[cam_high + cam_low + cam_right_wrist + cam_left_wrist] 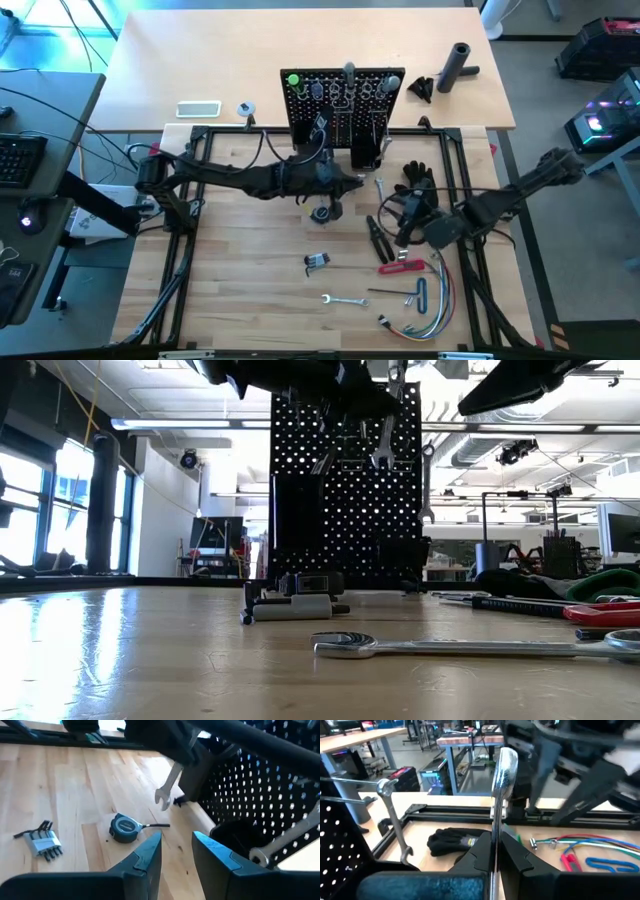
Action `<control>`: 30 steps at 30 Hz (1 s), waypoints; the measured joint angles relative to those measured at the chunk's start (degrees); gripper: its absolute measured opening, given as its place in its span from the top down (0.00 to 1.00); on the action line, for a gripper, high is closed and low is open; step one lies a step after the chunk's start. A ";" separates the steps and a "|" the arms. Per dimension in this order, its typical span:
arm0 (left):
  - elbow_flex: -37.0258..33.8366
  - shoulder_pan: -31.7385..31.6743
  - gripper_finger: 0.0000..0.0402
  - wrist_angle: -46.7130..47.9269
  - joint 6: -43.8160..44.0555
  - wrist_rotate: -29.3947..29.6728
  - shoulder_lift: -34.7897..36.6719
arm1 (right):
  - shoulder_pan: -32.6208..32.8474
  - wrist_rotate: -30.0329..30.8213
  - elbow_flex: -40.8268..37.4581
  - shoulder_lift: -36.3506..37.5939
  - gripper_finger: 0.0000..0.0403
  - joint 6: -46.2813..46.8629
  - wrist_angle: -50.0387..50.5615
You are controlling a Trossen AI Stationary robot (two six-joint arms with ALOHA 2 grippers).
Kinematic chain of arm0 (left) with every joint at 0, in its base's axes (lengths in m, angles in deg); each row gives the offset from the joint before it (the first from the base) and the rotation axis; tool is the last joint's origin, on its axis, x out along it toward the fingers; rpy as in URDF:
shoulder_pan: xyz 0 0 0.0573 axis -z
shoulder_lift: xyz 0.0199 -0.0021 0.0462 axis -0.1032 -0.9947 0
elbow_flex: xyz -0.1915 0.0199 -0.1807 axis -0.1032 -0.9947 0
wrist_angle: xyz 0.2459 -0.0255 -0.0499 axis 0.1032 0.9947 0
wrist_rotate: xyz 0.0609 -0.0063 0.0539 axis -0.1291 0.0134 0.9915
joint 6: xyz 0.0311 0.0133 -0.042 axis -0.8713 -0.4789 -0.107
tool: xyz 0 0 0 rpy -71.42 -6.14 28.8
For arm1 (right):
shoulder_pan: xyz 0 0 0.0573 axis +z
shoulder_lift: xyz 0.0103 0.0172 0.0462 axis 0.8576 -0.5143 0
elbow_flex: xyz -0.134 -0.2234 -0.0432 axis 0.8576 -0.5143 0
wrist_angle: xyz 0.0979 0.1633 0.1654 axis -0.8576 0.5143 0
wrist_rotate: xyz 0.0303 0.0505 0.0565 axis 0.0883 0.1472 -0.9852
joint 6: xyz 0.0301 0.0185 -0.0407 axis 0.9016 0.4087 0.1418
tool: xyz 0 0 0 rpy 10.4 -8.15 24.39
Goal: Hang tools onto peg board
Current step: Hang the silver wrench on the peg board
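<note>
Right now the left gripper (pixel 495 865) is up close against the front of the peg board (pixel 345 115), clenched on a silver wrench (pixel 501 795) whose shaft runs straight up between the two dark fingers, its rounded end standing well above them. From the right wrist view that same wrench (pixel 167 787) hangs out of the left arm's grip with its open-jawed end pointing down toward the wood, just off the foot of the board. Another wrench (pixel 395 822) already hangs from a hook on the board, right beside the held one. The right gripper (pixel 176 851) hovers over the table to the right of the board, its fingers parted with nothing between them; ahead of it on the wood sits a round tape measure (pixel 125 828), and farther off a set of hex keys (pixel 42 840). From above, the rest of the tools are still scattered on the right half of the table: black pliers (pixel 377 235), a red-handled tool (pixel 402 266), a small wrench (pixel 343 300) near the front edge, and the bundle of coloured wires (pixel 430 305) at the front right. A black glove (pixel 418 178) lies just behind the right arm. In the low view a long wrench (pixel 470 647) lies flat across the foreground, well in front of the board.
</note>
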 joint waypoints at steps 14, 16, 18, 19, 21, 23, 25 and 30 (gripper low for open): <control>-0.43 0.30 0.98 5.02 -2.16 2.24 4.69 | -5.10 -15.35 -0.34 22.91 0.74 -17.41 1.26; -1.50 0.26 0.98 4.42 -2.03 2.35 5.73 | -6.41 -17.81 -2.45 26.17 0.74 -19.45 -0.40; -3.44 0.12 0.98 2.58 -1.55 2.47 6.75 | -8.15 -20.17 -5.84 29.39 0.74 -21.04 -3.39; -4.96 0.06 0.98 0.61 -1.17 2.13 7.32 | -9.18 -21.32 -8.01 31.07 0.74 -21.48 -5.68; -7.97 0.02 0.98 -5.55 0.32 -0.35 7.85 | -11.35 -23.43 -13.16 33.47 0.74 -21.60 -11.58; -10.65 0.06 0.98 -11.95 2.06 -2.76 7.89 | -13.52 -27.24 -18.92 34.17 0.74 -21.57 -19.58; -12.00 0.34 0.98 -16.94 3.38 -3.33 7.16 | -15.72 -31.39 -24.10 33.15 0.74 -21.33 -27.60; -12.72 0.70 0.98 -21.16 5.56 -3.44 4.00 | -20.40 -34.73 -31.35 26.44 0.74 -18.87 -44.62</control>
